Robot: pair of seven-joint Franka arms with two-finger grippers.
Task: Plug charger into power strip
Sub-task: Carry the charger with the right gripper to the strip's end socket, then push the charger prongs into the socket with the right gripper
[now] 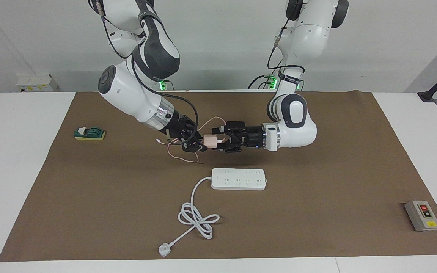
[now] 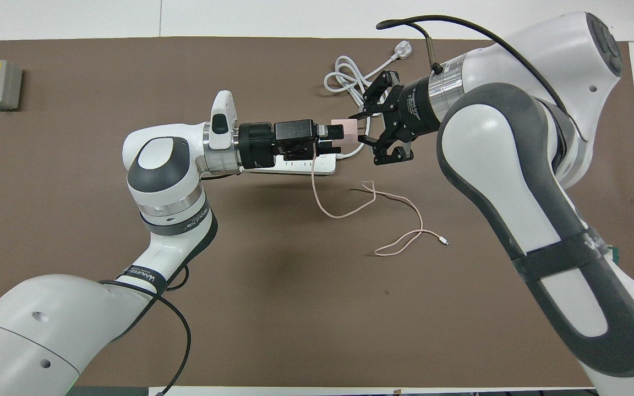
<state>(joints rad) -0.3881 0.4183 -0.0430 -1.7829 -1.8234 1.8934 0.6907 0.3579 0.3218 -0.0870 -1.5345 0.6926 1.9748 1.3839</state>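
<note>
Over the brown mat, the right gripper is clamped on the pale-pink charger, held in the air. The left gripper has its fingers spread around the charger's other end. The pink cable droops to the mat. The white power strip lies flat, farther from the robots, its thick cord looped toward the three-pin plug
</note>
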